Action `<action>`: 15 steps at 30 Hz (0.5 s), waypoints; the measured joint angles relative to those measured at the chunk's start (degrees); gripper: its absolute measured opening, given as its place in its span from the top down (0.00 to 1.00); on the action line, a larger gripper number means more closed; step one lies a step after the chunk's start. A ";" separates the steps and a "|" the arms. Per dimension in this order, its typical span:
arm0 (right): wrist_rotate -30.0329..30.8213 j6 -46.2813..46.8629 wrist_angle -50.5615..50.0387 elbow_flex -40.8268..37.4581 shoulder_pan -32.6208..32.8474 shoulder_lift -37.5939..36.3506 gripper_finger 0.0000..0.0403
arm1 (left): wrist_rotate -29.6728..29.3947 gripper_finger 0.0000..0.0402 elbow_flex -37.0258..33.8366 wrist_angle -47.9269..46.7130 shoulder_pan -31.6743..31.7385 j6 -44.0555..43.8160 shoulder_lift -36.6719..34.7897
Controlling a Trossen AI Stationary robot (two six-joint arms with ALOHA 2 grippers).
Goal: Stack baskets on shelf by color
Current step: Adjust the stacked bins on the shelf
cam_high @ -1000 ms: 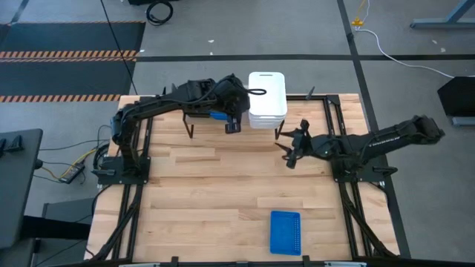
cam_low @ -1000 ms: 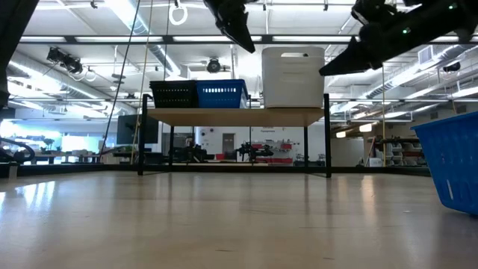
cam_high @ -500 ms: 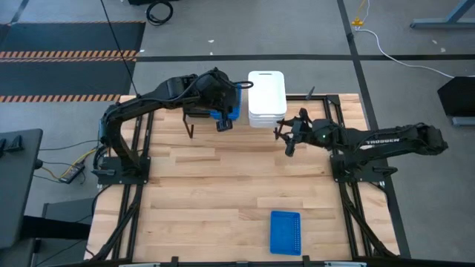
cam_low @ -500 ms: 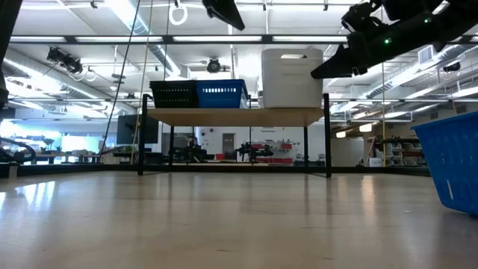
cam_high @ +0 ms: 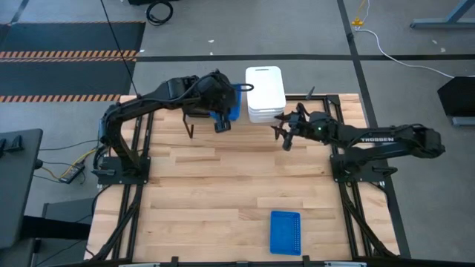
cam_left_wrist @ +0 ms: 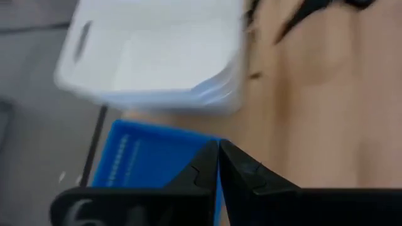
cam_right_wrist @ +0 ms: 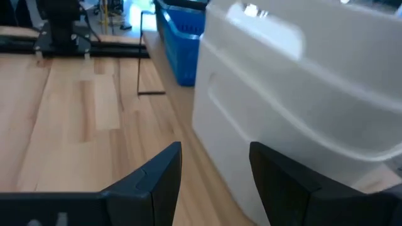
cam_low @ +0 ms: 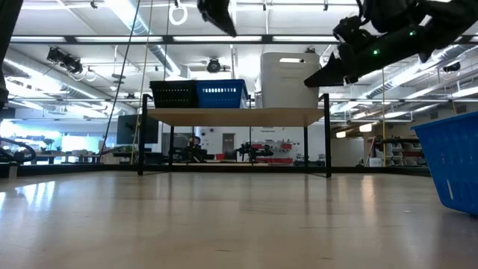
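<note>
A stack of white baskets [cam_high: 265, 93] stands on the right end of the shelf [cam_low: 231, 116]. A blue basket [cam_low: 221, 93] and a black basket [cam_low: 173, 93] stand beside it on the plank. Another blue basket [cam_high: 285, 231] lies on the table near the front edge. My left gripper [cam_high: 221, 123] is shut and empty, above the shelf's blue basket [cam_left_wrist: 144, 160]. My right gripper [cam_high: 285, 132] is open at the white stack's near right corner [cam_right_wrist: 276, 94]. My right gripper comes level from the table's right side. One fingertip [cam_low: 308, 81] stands at the near right corner of the white stack [cam_low: 299, 78], about halfway up its side. I cannot tell whether it touches.
The shelf's thin black legs [cam_low: 327, 142] stand on the wooden tabletop [cam_high: 223, 193]. Black frame rails [cam_high: 349, 208] run along the table's left and right sides. The tabletop between the shelf and the front blue basket is bare wood.
My left gripper has gone up and toward the table's left, from just left of the white stack to above the shelf's blue basket. My right gripper has gone toward the far left, up to the white stack. The stack has slid a little toward the far edge.
</note>
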 joint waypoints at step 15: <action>-1.43 4.20 0.53 0.00 6.29 0.69 0.52 | 6.68 0.94 0.00 -6.98 10.31 10.09 5.40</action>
